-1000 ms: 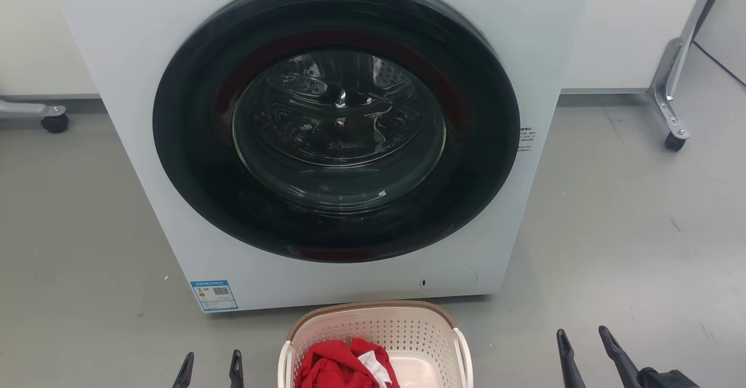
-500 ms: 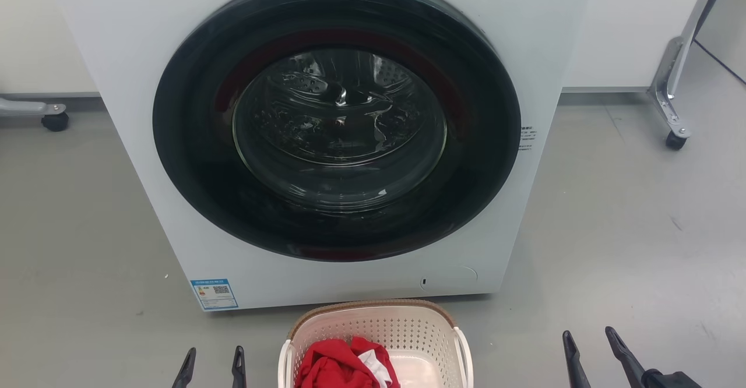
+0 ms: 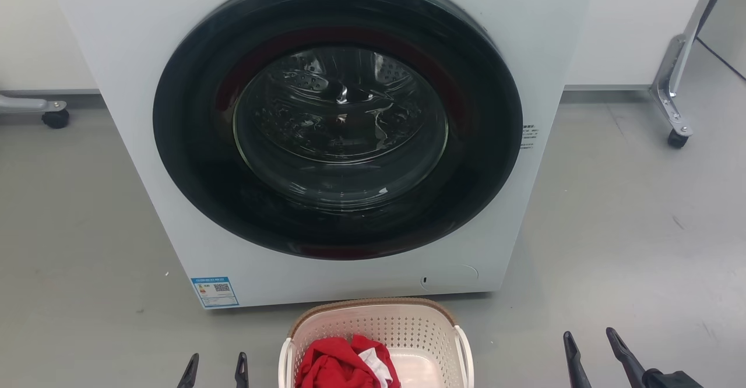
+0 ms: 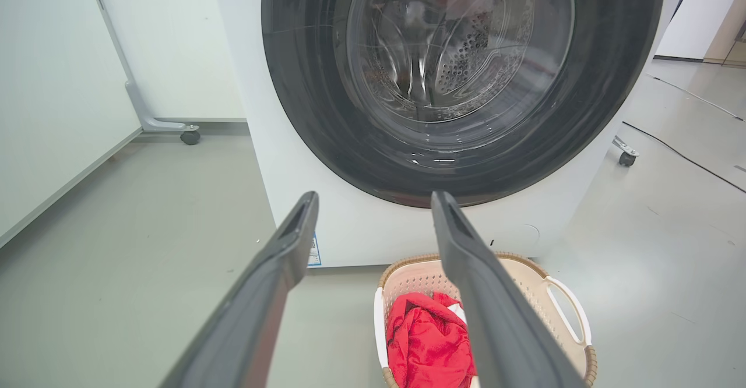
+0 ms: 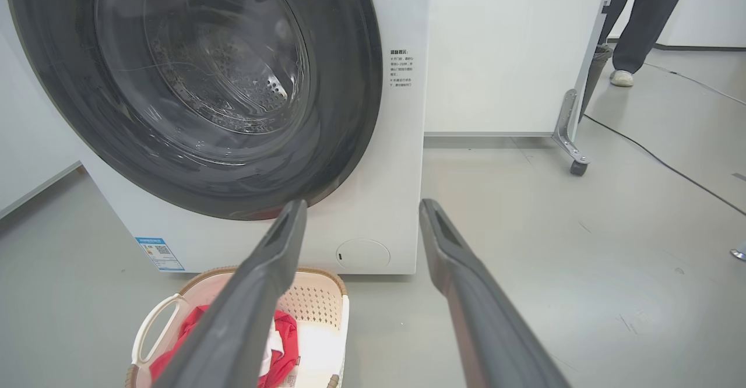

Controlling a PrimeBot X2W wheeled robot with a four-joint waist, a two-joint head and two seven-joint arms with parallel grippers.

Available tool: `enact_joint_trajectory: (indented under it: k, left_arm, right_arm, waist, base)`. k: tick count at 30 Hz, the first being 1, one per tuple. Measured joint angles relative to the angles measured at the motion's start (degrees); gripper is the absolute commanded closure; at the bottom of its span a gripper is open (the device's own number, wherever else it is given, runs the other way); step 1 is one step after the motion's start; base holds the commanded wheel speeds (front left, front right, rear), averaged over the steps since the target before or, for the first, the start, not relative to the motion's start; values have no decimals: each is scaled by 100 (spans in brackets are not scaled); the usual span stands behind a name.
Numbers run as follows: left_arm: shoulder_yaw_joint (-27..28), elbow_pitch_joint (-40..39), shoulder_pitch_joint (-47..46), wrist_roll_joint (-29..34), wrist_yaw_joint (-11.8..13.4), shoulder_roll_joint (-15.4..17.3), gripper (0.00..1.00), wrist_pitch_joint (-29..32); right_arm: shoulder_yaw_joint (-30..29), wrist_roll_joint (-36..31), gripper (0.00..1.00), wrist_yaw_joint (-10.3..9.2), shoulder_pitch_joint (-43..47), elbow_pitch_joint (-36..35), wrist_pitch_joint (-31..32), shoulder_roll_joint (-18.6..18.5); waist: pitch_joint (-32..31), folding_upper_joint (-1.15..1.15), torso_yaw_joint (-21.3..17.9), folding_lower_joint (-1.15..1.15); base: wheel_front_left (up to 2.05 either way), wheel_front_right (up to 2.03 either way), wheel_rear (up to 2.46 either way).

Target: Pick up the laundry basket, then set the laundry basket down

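1 laundry basket (image 3: 408,330) | 1 washing machine (image 3: 338,114) | 1 red garment (image 3: 332,364)

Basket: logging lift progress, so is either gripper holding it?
No, the left gripper and right gripper hang open on either side of the basket, apart from it.

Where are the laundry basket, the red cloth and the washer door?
laundry basket (image 3: 373,302), head view, brown far rim.
red cloth (image 4: 425,341), left wrist view, middle of heap.
washer door (image 3: 341,120), head view, glass centre.

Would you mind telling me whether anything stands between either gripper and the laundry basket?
Nothing visible does. Bare floor separates the left gripper and the right gripper from the laundry basket, one on each side.
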Motion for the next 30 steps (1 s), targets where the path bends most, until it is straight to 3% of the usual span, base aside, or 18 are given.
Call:
enact_joint_trajectory:
  k: [3, 4, 13, 30]
  left_arm:
    - [4, -31, 0, 5, 0, -2, 0, 37]
    - [11, -35, 0, 8, 0, -5, 100, 53]
    - [21, 243, 89, -89, -58, -47, 100, 88]
    - [342, 350, -36, -1497, -297, -114, 100, 435]
  right_arm:
    - [0, -1, 0, -1, 40, -26, 3, 1]
    - [-1, -1, 100, -2, 60, -32, 4, 1]
    - [-46, 135, 100, 32, 233, 224, 59, 145]
    - [-524, 1389, 100, 268, 166, 289, 437, 328]
  waist:
    - [7, 0, -1, 0]
    - [9, 0, -2, 0]
    - [17, 0, 1, 0]
    - [36, 0, 14, 0]
  base:
    - [0, 0, 0]
    - [0, 0, 0]
    - [0, 0, 0]
    - [0, 0, 0]
